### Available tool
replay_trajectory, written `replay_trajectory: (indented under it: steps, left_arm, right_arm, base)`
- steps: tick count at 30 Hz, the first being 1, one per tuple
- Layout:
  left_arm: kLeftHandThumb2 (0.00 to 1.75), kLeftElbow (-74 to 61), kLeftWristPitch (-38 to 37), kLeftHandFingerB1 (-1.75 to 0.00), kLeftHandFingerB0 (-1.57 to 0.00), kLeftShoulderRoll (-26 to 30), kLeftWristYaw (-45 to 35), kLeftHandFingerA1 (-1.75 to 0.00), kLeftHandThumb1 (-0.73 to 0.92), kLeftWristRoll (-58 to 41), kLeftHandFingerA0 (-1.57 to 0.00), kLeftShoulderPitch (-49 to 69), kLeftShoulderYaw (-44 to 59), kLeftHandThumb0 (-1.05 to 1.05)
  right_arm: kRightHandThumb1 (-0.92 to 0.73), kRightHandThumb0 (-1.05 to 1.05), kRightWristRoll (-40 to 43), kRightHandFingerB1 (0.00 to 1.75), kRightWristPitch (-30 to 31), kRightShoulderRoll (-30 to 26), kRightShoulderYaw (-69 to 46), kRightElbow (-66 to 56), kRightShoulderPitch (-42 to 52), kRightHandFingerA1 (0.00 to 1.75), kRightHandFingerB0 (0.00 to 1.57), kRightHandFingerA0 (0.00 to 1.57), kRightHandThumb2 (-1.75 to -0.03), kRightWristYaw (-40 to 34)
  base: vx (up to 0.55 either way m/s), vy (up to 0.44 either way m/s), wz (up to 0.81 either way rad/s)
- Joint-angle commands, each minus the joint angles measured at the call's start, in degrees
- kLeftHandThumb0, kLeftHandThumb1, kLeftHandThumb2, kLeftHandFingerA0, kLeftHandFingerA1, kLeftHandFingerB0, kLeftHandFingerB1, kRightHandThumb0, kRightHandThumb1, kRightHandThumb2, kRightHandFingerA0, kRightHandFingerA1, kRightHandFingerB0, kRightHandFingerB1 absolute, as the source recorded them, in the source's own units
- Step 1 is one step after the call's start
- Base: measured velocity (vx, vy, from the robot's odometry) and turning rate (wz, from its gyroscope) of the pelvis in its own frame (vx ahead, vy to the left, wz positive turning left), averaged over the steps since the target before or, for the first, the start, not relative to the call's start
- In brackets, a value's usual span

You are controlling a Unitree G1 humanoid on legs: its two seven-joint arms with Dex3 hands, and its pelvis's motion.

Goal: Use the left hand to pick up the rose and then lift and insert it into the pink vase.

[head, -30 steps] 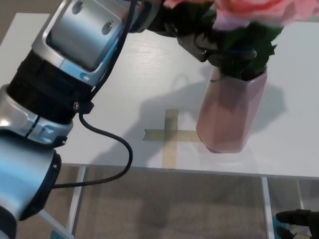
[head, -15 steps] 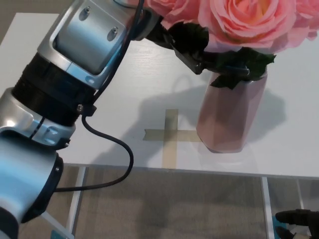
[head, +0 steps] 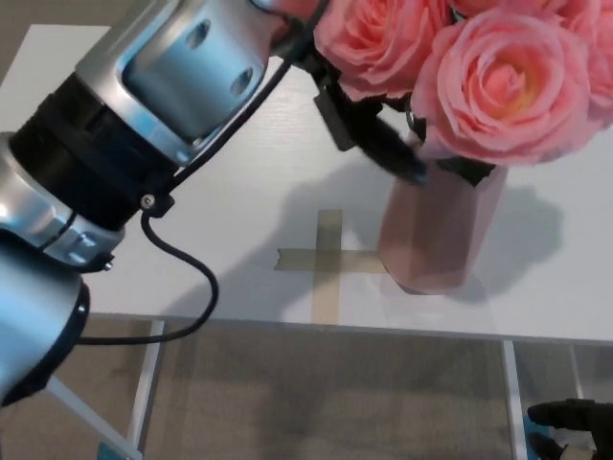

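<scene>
Left hand (head: 369,129) is reaching in from the upper left and sitting right under the pink blooms of the rose (head: 503,86), black fingers (head: 397,158) pointing down-right toward the rim of the pink vase (head: 436,235); blooms are blocking the grip, so I can't tell whether the fingers are clamping the stem or parted. Rose is standing over the vase mouth, with the vase sitting upright on the white table (head: 239,192) just right of the tape cross (head: 328,259). Right hand (head: 575,422) is only peeking in at the bottom right corner below the table edge, too little showing to read its fingers.
</scene>
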Motion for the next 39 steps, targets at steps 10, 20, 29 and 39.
replay_trajectory:
  steps: [10,20,29,39]
  left_arm:
    - [0.53,-4.7,2.9,0.00,0.00,4.0,-1.1,-0.05,0.35,18.1,0.00,-3.4,-10.0,-0.66]
    - [0.60,-2.8,-1.4,-0.01,0.00,4.7,-3.4,-0.10,0.34,18.9,0.00,-1.9,-6.1,-0.82]
    - [0.63,-2.1,-2.9,-0.02,0.00,5.9,-2.9,-0.11,0.37,19.8,0.00,2.2,-0.7,-0.88]
    - [0.70,-0.4,-1.8,-0.02,0.00,6.3,-3.5,-0.06,0.27,19.0,0.00,7.5,4.8,-0.72]
  right_arm:
    - [-0.66,-0.37,-0.1,0.39,1.3,-0.4,0.1,0.3,-0.4,0.41,0.55,0.60,-0.59,0.5]
    - [-0.66,-0.37,0.0,0.39,1.7,-0.4,0.2,0.2,-0.8,0.41,0.54,0.60,-0.59,0.5]
    - [-0.66,-0.36,-0.2,0.38,1.3,-0.3,0.4,0.3,-0.4,0.41,0.53,0.58,-0.59,0.6]
    - [-0.66,-0.37,-0.3,0.39,1.5,-0.2,0.5,0.4,-0.4,0.41,0.54,0.60,-0.59,0.4]
  base:
    - [0.00,0.000,0.00]
    - [0.00,0.000,0.00]
    - [0.00,0.000,0.00]
    - [0.00,0.000,0.00]
